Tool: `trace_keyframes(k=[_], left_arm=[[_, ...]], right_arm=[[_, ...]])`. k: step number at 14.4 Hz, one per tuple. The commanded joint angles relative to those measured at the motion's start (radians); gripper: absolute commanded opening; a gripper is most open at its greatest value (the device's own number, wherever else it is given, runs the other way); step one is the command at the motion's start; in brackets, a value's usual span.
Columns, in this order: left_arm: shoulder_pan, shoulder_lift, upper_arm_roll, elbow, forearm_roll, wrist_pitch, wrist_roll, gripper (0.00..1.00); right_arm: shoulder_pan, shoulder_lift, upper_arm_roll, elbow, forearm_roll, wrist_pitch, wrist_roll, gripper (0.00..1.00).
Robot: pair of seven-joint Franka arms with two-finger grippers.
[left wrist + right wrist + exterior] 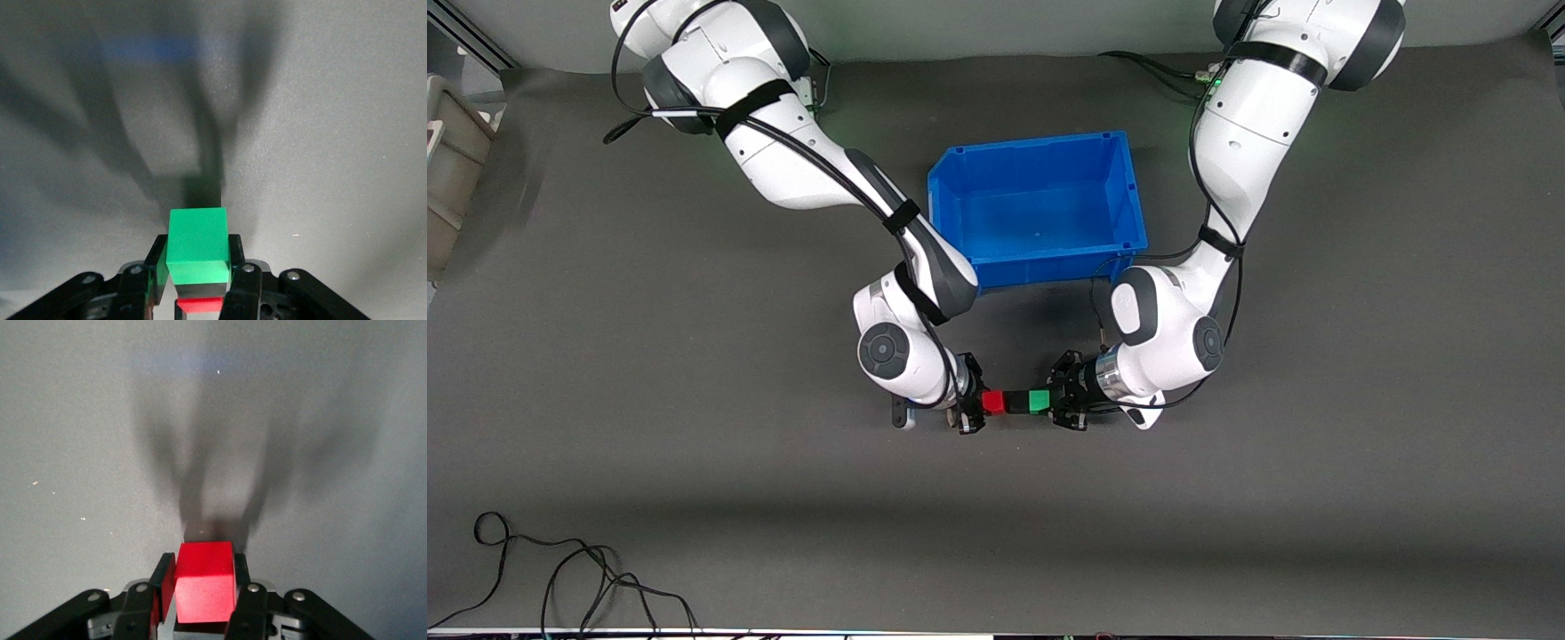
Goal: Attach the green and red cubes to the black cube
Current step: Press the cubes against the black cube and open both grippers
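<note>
Now both arms bent, wrists facing inward.

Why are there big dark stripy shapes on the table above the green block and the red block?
Those are shadows. In the left wrist view, the left end effector holding the green cube casts long, soft-edged shadows on the grey table; a faint blue smear shows too. In the right wrist view, the right end effector holding the red cube does the same.

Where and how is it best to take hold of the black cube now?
Probably from above, on its two free side faces: the black cube sits between the red cube and green cube, both clamped by the right gripper and left gripper.
</note>
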State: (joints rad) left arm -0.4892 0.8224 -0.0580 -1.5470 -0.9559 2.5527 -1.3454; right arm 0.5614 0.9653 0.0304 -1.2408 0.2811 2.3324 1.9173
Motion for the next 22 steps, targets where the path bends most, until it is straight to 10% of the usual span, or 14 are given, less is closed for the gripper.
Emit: trace_keyframes(k=[1,4,7,14,16,17,22], left_arm=[[-0.017,0.011,0.009,0.021,-0.014,0.038,-0.054,0.07],[-0.017,0.012,0.003,0.021,-0.012,0.043,-0.054,0.22],[-0.017,0.011,0.003,0.021,-0.003,0.041,-0.047,0.99],[0.047,-0.037,0.015,0.007,0.043,-0.046,-0.038,1.00],[0.115,-0.063,0.017,0.007,0.107,-0.155,-0.031,1.00],[0.157,-0.078,0.015,0.007,0.156,-0.204,-0.028,1.00],[0.384,-0.170,0.017,0.007,0.363,-0.564,0.225,1.00]], right_arm=[[0.015,-0.010,-0.013,0.003,0.024,-0.013,0.023,0.26],[0.020,-0.005,-0.013,0.003,0.023,-0.010,0.049,0.27],[0.018,-0.002,-0.013,0.003,0.020,-0.008,0.048,0.28],[0.011,0.001,-0.013,0.001,0.015,-0.008,0.046,0.36],[0.009,0.000,-0.015,0.000,0.015,-0.010,0.049,0.90],[0.008,0.000,-0.015,0.000,0.013,-0.010,0.045,1.00],[-0.055,-0.104,-0.023,-0.016,0.003,-0.103,0.013,1.00]])
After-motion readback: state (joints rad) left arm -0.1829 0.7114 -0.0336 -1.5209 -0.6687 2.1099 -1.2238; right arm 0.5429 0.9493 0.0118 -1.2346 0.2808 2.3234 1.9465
